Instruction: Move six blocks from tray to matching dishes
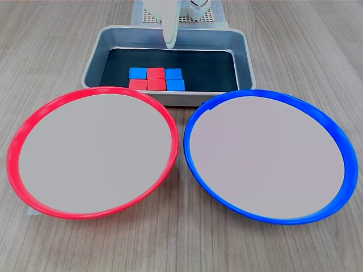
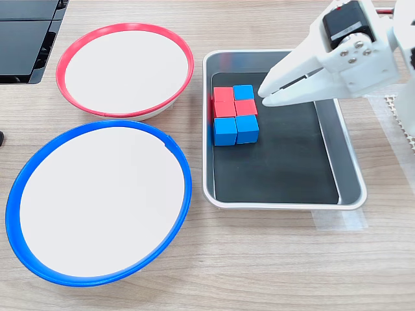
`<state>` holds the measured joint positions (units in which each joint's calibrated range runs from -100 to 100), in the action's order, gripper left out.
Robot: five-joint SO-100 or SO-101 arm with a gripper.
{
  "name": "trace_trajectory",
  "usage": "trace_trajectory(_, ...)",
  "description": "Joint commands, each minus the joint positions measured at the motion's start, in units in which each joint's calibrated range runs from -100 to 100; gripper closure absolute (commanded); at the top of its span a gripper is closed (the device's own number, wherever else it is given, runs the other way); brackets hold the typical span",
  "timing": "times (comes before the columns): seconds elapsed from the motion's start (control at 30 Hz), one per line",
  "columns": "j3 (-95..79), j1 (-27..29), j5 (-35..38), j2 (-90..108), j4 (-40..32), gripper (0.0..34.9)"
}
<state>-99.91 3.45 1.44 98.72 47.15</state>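
A wooden table (image 1: 57, 45) carried everything. Two round dishes sat on it side by side, the blue-rimmed dish (image 1: 271, 156) at the first exterior view's right and the red-rimmed dish (image 1: 92, 152) at its left, both bare inside. Beyond them stood the metal tray (image 1: 241, 54), with black base. The white gripper (image 2: 267, 95) hung over the tray, its fingers (image 2: 295, 65) pressed nearly together and pinching nothing, tips just beside the blocks. All six blocks (image 2: 234, 115) lay in the tray, packed in a two-by-three cluster, three red and three blue, touching one another.
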Motion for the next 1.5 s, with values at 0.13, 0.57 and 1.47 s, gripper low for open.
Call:
trace_trajectory(0.13, -0.1, 0.5, 0.3, 0.3, 0.3, 34.6)
trace_trajectory(0.57, -0.1, 0.5, 0.3, 0.3, 0.3, 34.6)
trace_trajectory(1.47, 36.7, 17.2, 26.4, -64.0, -13.8, 34.9)
